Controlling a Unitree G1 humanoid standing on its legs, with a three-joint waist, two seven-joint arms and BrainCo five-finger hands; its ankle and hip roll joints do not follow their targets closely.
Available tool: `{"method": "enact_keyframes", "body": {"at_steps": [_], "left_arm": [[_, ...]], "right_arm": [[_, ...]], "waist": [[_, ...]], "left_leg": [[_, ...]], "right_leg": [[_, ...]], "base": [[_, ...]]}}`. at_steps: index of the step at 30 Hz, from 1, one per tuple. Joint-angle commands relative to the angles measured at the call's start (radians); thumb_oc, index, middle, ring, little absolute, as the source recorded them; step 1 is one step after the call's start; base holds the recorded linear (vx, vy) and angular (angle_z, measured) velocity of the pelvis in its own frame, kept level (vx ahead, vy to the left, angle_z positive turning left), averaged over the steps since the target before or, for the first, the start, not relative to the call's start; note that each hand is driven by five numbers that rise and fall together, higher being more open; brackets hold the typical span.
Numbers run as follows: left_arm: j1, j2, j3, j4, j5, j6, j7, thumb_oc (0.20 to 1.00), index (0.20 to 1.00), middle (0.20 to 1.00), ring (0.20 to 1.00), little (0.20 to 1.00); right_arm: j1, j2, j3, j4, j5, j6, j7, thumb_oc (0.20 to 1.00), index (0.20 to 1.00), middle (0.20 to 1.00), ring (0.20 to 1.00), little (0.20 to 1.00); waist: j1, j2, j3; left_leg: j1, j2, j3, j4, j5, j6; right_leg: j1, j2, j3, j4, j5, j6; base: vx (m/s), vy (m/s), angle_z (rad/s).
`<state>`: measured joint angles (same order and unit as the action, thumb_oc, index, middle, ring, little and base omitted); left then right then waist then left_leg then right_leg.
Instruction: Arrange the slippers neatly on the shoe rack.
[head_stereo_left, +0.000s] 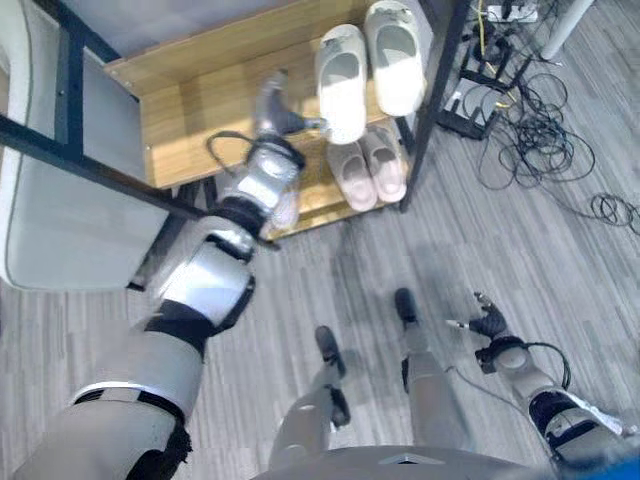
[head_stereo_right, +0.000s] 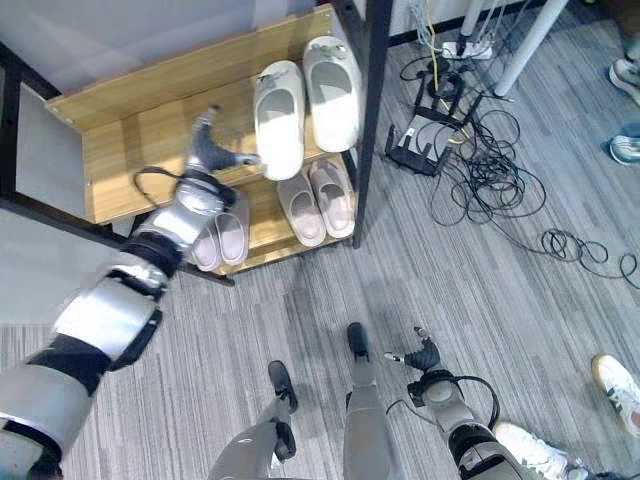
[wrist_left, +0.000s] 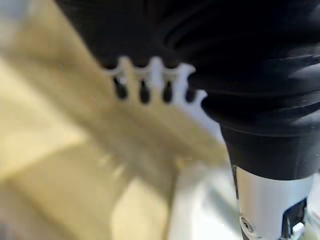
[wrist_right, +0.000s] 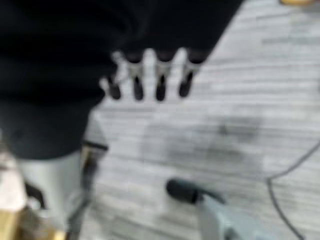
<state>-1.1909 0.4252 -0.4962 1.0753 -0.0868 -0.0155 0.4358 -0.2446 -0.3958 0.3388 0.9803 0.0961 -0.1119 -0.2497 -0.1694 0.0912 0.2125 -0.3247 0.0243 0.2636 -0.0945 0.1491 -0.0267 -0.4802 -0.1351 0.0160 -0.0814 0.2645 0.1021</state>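
The left arm (head_stereo_left: 205, 275) is showing silver-grey shells broken by black bands at the joints, and the right arm (head_stereo_left: 560, 415) is wearing the same. A dark ribbed cover (wrist_left: 240, 60) is wrapping the wrist of the left hand (head_stereo_left: 272, 105) and of the right hand (head_stereo_left: 488, 320); the silver fingers (wrist_right: 160, 80) are ending in dark tips.

On the pale wooden shoe rack (head_stereo_right: 120, 140) with black posts, cream slippers (head_stereo_right: 305, 100) sit above pink slippers (head_stereo_right: 315, 200), grey-planked floor (head_stereo_right: 450, 270) beside.
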Motion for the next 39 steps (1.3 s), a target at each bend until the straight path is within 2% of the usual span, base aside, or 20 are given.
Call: {"method": "enact_keyframes", "body": {"at_steps": [1,16,25,31,39], "left_arm": [[-0.042,0.037,0.076,0.003,0.031,-0.068,-0.009,1.000,1.000,1.000,1.000,1.000],[-0.055,-0.032,0.007,0.041,0.071,-0.072,-0.020,1.000,1.000,1.000,1.000,1.000],[-0.003,-0.021,0.024,-0.017,0.095,-0.065,-0.002,1.000,1.000,1.000,1.000,1.000],[0.085,-0.067,0.057,-0.111,0.117,-0.057,0.036,1.000,1.000,1.000,1.000,1.000],[0.164,-0.065,0.077,-0.135,0.183,-0.035,0.034,1.000,1.000,1.000,1.000,1.000]], "right_arm": [[-0.077,0.010,-0.002,0.054,0.054,-0.001,-0.011,1.000,1.000,1.000,1.000,1.000],[-0.075,0.053,0.007,0.118,0.094,-0.002,-0.016,1.000,1.000,1.000,1.000,1.000],[-0.081,0.054,-0.004,0.108,0.081,0.004,-0.027,1.000,1.000,1.000,1.000,1.000],[-0.053,0.051,-0.016,0.069,0.057,0.008,-0.032,1.000,1.000,1.000,1.000,1.000],[-0.043,0.045,-0.035,0.055,0.036,0.013,-0.035,1.000,1.000,1.000,1.000,1.000]], "waist": [[-0.011,-0.006,0.045],[0.005,0.008,0.019],[0.023,0.011,0.011],[0.044,0.010,0.015],[0.051,0.002,0.023]], "left_leg": [[-0.057,0.030,-0.089,0.078,-0.079,-0.052],[-0.063,0.022,-0.097,0.073,-0.080,-0.050],[-0.064,0.024,-0.113,0.083,-0.082,-0.049],[-0.060,0.023,-0.136,0.097,-0.087,-0.046],[-0.059,0.021,-0.142,0.115,-0.095,-0.043]], "right_leg": [[0.000,-0.043,-0.001,0.119,-0.168,0.060],[-0.017,-0.046,0.008,0.123,-0.167,0.059],[0.000,-0.042,-0.007,0.131,-0.177,0.057],[0.032,-0.049,-0.037,0.132,-0.182,0.060],[0.042,-0.050,-0.043,0.143,-0.190,0.056]], "base": [[0.00,-0.098,-0.08],[0.00,-0.015,0.00],[-0.01,0.010,0.06],[-0.02,0.032,0.04],[-0.02,0.016,0.07]]}}
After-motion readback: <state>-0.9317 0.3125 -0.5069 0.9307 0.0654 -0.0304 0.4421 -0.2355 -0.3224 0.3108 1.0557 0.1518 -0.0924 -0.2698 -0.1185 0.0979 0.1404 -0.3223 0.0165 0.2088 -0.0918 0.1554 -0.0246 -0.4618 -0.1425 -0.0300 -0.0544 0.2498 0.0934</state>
